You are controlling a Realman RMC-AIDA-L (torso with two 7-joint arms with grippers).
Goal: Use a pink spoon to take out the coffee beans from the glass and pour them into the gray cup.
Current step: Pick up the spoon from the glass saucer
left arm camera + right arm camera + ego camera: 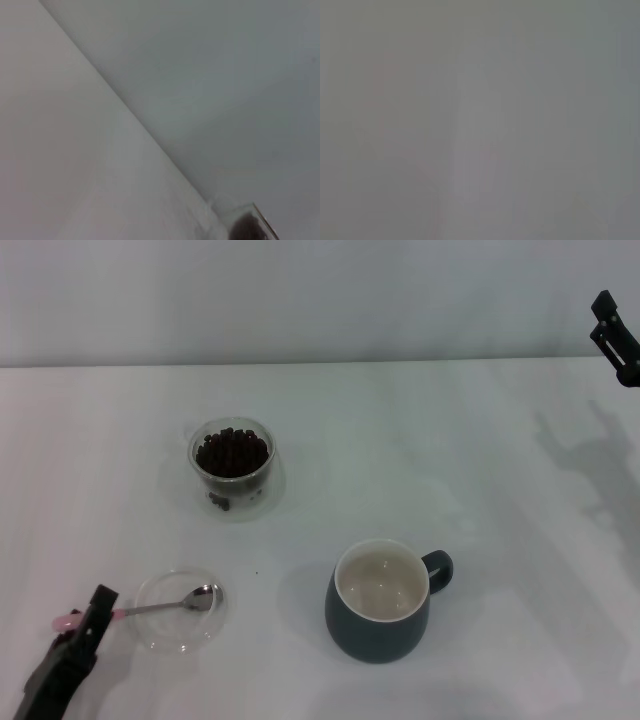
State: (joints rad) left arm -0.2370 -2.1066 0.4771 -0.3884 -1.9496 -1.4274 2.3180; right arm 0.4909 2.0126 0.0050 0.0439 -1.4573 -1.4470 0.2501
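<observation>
The glass stands left of the table's middle, filled with dark coffee beans; a corner of the glass and the beans also shows in the left wrist view. The gray cup sits near the front centre with its handle to the right and its cream inside bare. The pink spoon lies with its metal bowl in a flat clear dish, its pink handle end reaching front left. My left gripper is right at that handle end. My right gripper hangs at the far right, high up.
The white table meets a pale wall at the back. A few beans lie under the glass's inner wall. The right wrist view holds only a plain grey surface.
</observation>
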